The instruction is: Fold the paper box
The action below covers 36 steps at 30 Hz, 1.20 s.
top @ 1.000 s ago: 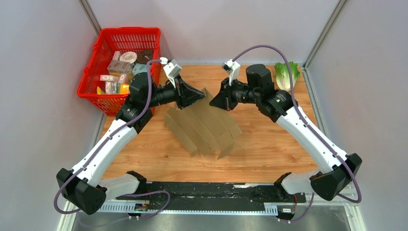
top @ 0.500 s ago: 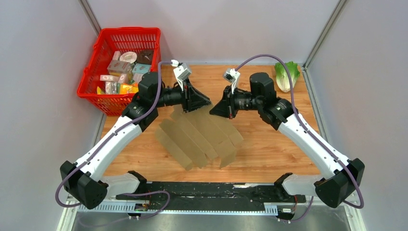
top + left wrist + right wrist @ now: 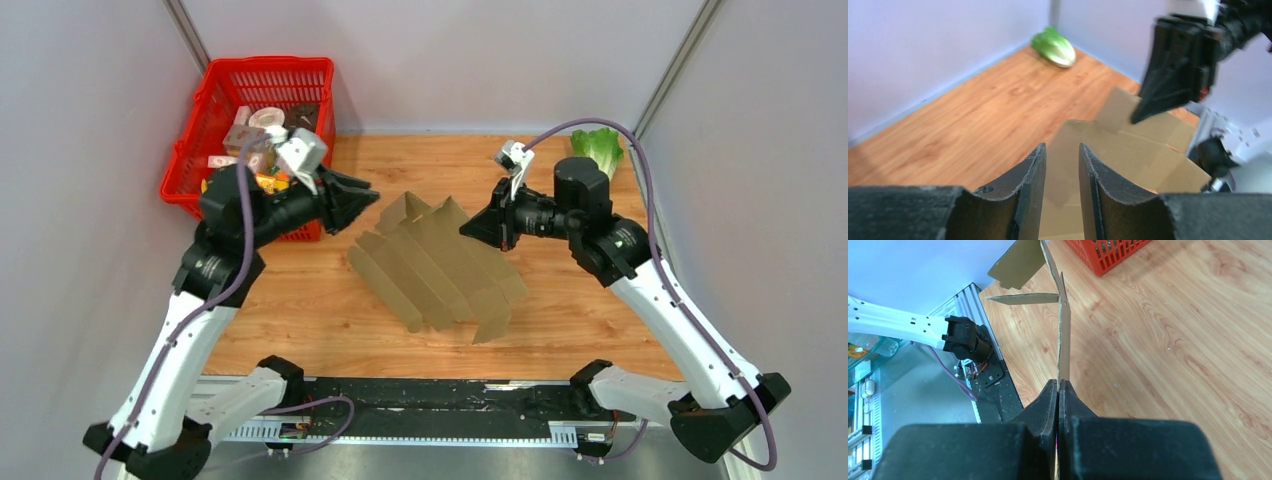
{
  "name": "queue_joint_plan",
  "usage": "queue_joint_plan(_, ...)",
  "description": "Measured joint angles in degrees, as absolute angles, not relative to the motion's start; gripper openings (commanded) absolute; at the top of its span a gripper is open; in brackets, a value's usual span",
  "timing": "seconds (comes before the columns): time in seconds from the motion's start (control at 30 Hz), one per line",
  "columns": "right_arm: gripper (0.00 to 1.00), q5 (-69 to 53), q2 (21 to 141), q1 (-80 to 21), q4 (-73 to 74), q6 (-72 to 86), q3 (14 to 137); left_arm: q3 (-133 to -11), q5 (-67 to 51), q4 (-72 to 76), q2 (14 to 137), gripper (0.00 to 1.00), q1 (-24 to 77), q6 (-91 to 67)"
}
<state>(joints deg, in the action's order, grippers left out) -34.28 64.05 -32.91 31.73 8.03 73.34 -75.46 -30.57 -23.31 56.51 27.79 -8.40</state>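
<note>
Pale grey walls close the cell on three sides, with the wood-grain worktop (image 3: 600, 320) between them.

Top view: the paper box (image 3: 440, 265) is held up above mid-worktop as a partly unfolded brown sheet, set diagonally, with its far flaps raised. At its far right edge the right pincer (image 3: 470, 228) is clamped on the cardboard. Just left of the sheet the left pincer (image 3: 365, 197) hangs apart from it, holding nothing. Bare wood runs all round the sheet, widest at near left and near right. In the far left corner the red basket (image 3: 265, 63) holds small printed packages (image 3: 245, 135); the left arm crosses in front of its near wall. A green leafy vegetable (image 3: 598, 148) lies in the far right corner, well apart from the box.

Left wrist view, slightly blurred: the left pincer (image 3: 1062, 150) has its fingers (image 3: 1030, 185) parted by a narrow gap with nothing between them. Cardboard (image 3: 1128, 155) shows beyond, out of contact. The right pincer (image 3: 1139, 116) meets a raised flap. The vegetable (image 3: 1054, 46) lies close to the room corner.

Right wrist view: the right pincer (image 3: 1058, 386) has its jaws pressed together on the sheet's thin edge (image 3: 1064, 335), which stands edge-on, flaps splaying at its far end. Part of the basket (image 3: 1103, 252) shows beyond. Open wood lies to the right, and a black base rail (image 3: 998, 385) runs along the worktop's edge at left.
</note>
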Motion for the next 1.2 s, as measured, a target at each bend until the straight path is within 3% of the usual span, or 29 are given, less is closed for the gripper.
queue_joint_plan(0.17,0.0,-37.5,63.46,-30.87,31.66,7.42,73.34,-71.2,-33.17,-20.27,53.08,0.39,14.04,-12.12)
queue_joint_plan(0.27,0.0,-40.36,64.45,-28.56,31.62,7.53,73.73,-67.33,-36.05,-17.8,56.12,0.38,10.9,-14.61)
queue_joint_plan(0.47,0.0,-44.75,64.6,-24.53,31.18,7.7,74.5,-59.55,-42.72,-16.95,61.91,0.35,10.46,-16.67)
queue_joint_plan(0.73,0.0,-47.37,64.4,-23.79,30.26,8.36,74.52,-58.06,-49.45,-11.14,61.69,0.34,10.46,-18.13)
queue_joint_plan(1.2,0.0,-47.48,64.4,-23.79,27.24,10.79,74.52,-57.25,-53.1,-8.27,61.71,0.17,13.23,-18.87)
